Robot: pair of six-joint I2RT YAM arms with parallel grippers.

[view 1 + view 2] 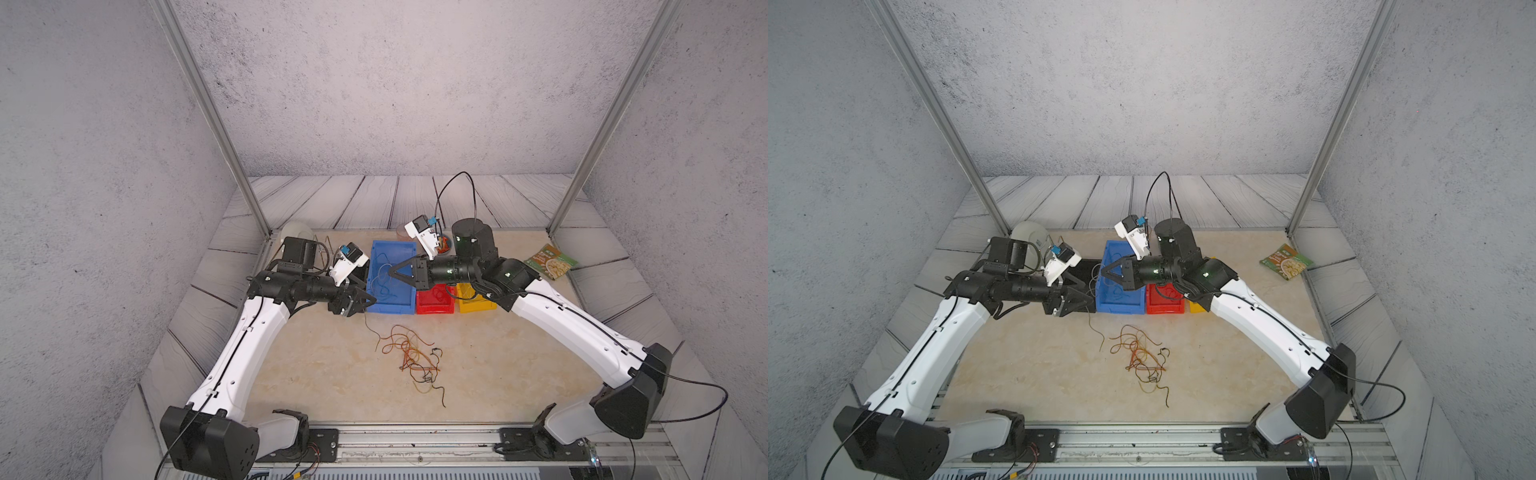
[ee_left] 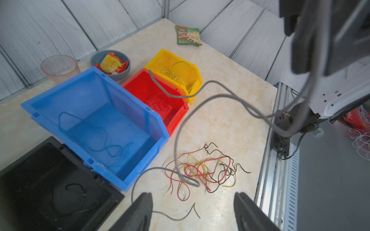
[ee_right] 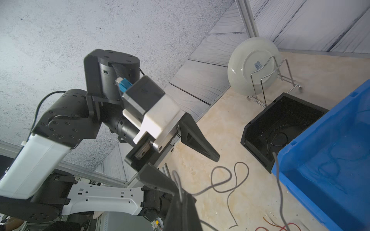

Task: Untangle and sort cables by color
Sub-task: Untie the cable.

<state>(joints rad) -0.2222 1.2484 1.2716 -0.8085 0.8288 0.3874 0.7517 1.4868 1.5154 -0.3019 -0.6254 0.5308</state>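
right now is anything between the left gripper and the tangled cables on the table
Yes: a dark strand, pinched in the right gripper, loops across between the open left gripper and the tangled cables. Nothing else visible.

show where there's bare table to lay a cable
Bare: beige marble tabletop from the tangle of thin coloured cables out to the white left arm and right arm. Crowded: back row, blue plastic bin to yellow plastic bin.

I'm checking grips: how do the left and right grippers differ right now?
The left gripper has its jaws apart; the right gripper has them pressed together. The left gripper clamps nothing; the right gripper pinches a thin dark cable. Both have black fingers, hover near the blue bin and point towards each other.
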